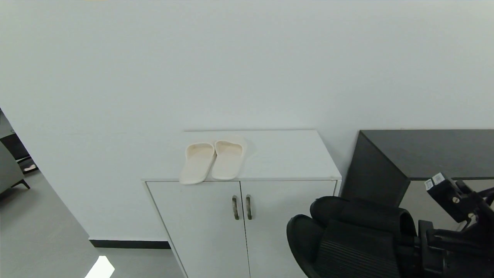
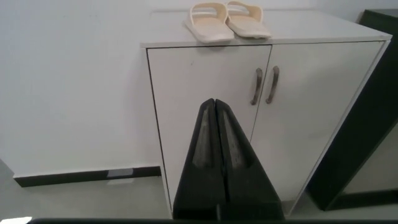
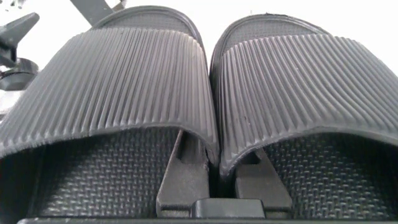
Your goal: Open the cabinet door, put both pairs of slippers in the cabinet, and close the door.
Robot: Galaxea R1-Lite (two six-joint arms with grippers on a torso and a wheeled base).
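White wall [image 1: 247, 58] behind; your white two-door cabinet [image 1: 281, 154] sits mid-frame, shut, cream slide slippers [image 1: 212, 160] on top. Your right gripper [image 3: 214, 171] clamps black ribbed slippers [image 1: 347, 235] lower right, left gripper [image 2: 215, 106] pinched closed.

Nothing legible from here; two white stickers [image 1: 434, 181] on the right arm [image 1: 451, 200] (tiny ones) perhaps carry print, too small to read.

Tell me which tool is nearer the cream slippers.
Left, probably. The left tool faces the left door, below the cream slippers. The right tool, clamped on the black slippers, sits off by the right edge of the cabinet.
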